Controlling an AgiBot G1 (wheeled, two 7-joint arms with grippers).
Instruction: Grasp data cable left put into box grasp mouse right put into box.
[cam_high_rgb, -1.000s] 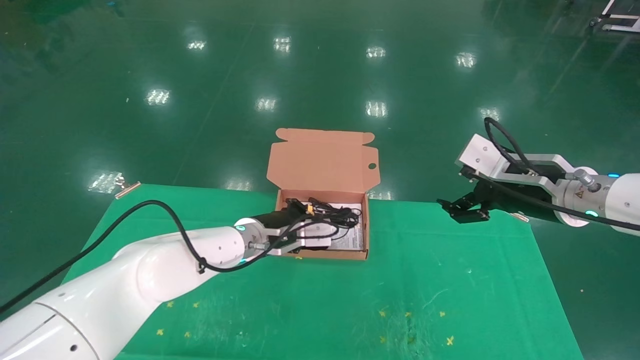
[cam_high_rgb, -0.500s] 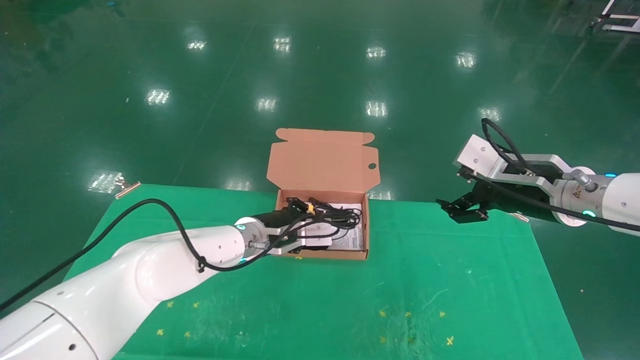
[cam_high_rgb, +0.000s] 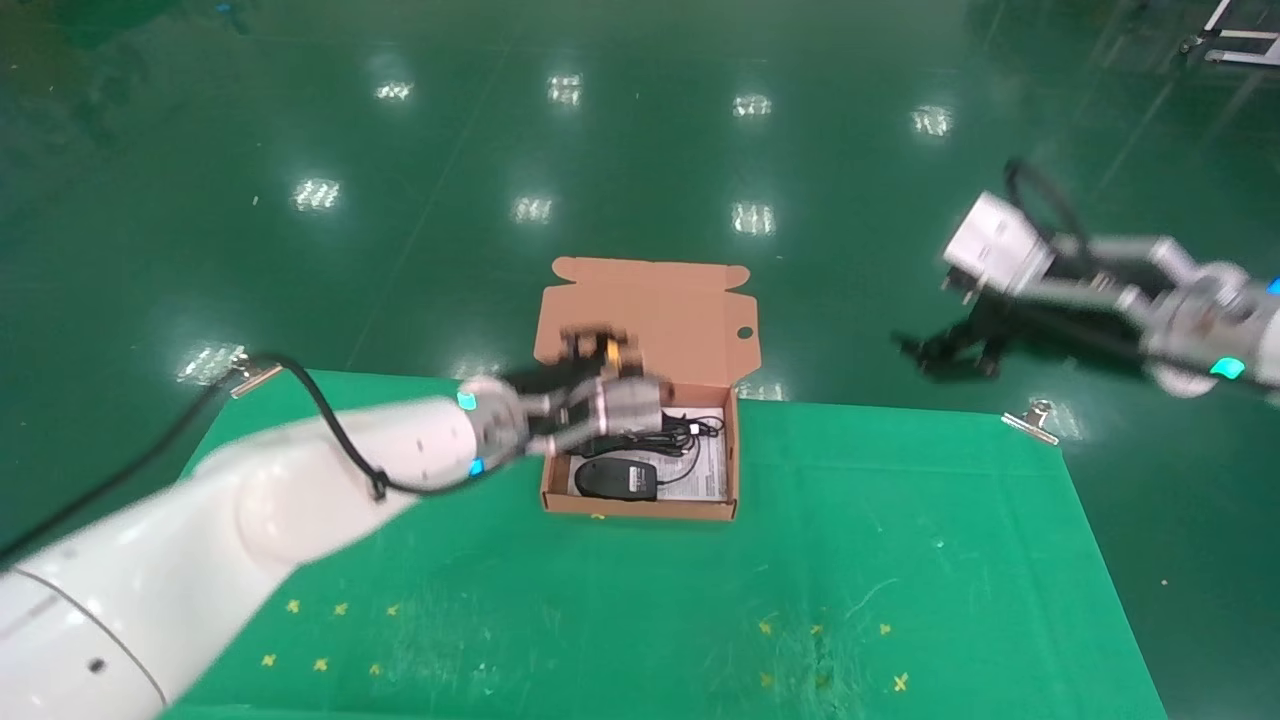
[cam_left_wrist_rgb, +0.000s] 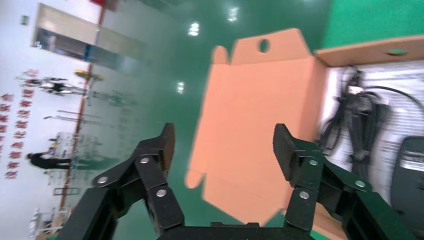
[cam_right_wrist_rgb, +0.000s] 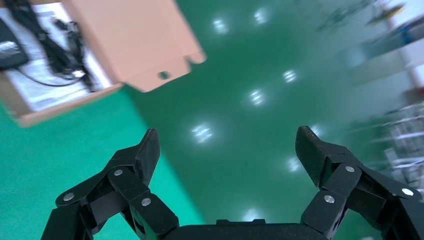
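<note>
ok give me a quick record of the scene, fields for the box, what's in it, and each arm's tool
box: open box on the green cloth, flap lid up
contents: mouse on the near side, data cable bundled behind it
left tool: left tool open, empty, raised at the box's left, facing the lid
right tool: right tool open, empty, over the floor off the cloth's far right corner

Red signs on far wall too blurred to read; box sheet print illegible.
</note>
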